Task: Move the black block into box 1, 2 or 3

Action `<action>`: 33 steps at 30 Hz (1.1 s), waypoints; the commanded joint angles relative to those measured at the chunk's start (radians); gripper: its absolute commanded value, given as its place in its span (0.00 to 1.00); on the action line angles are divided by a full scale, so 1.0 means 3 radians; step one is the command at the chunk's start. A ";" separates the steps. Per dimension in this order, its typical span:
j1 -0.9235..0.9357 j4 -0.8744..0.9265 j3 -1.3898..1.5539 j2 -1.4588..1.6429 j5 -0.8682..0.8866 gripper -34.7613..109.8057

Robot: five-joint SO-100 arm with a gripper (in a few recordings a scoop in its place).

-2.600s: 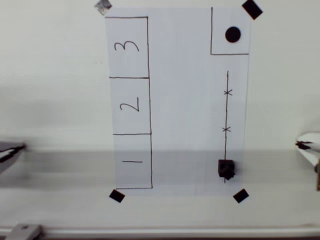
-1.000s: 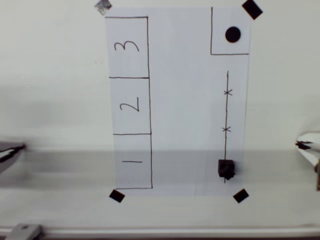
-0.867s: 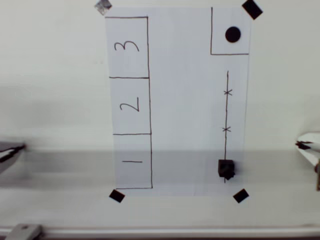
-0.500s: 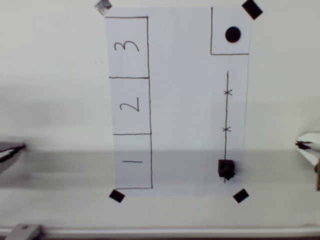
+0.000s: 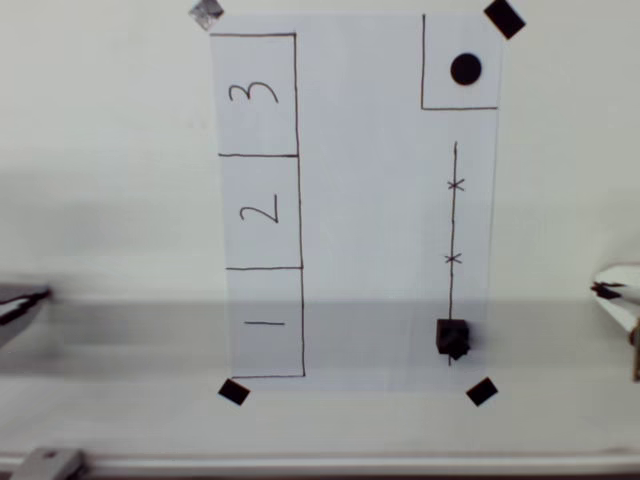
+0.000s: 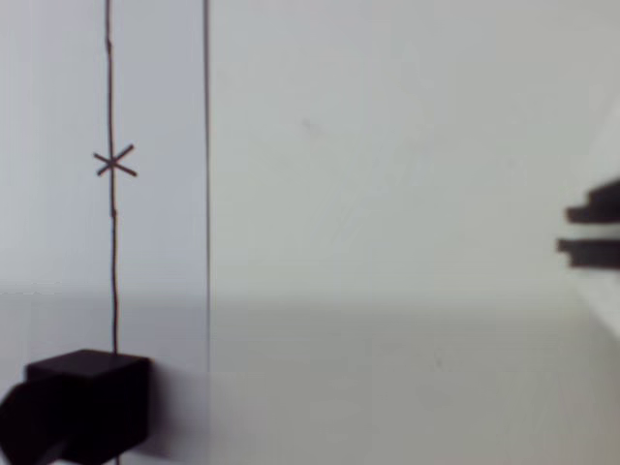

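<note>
White paper (image 5: 370,200) bears black block (image 5: 452,337), untouched.

We see black block (image 6: 85,405) bottom left, on pen line (image 6: 111,252) below cross mark (image 6: 114,164); paper edge (image 6: 206,194) just right.

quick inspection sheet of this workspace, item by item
surface: white table with a taped-down paper sheet; a grey shadow band crosses the lower part.
job's things: black block sits at the lower end of the pen line with two crosses, outside all boxes; box 1, box 2 and box 3 hold nothing.
clutter: square with a black dot; black tape squares at the sheet corners, e.g..
grippers: a white part at the right edge in the overhead view may be the arm; fingers not clear, state cannot be told.
cables: nothing seen.
surroundings: grey objects at the left edge, unclear.
</note>
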 commanded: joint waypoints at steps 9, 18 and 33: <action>-0.0087 -0.0194 0.0036 -0.0102 0.0005 0.24; -0.0194 -0.0593 -0.0256 -0.0905 -0.0010 0.28; -0.0353 -0.0624 -0.1600 -0.2199 0.0276 0.30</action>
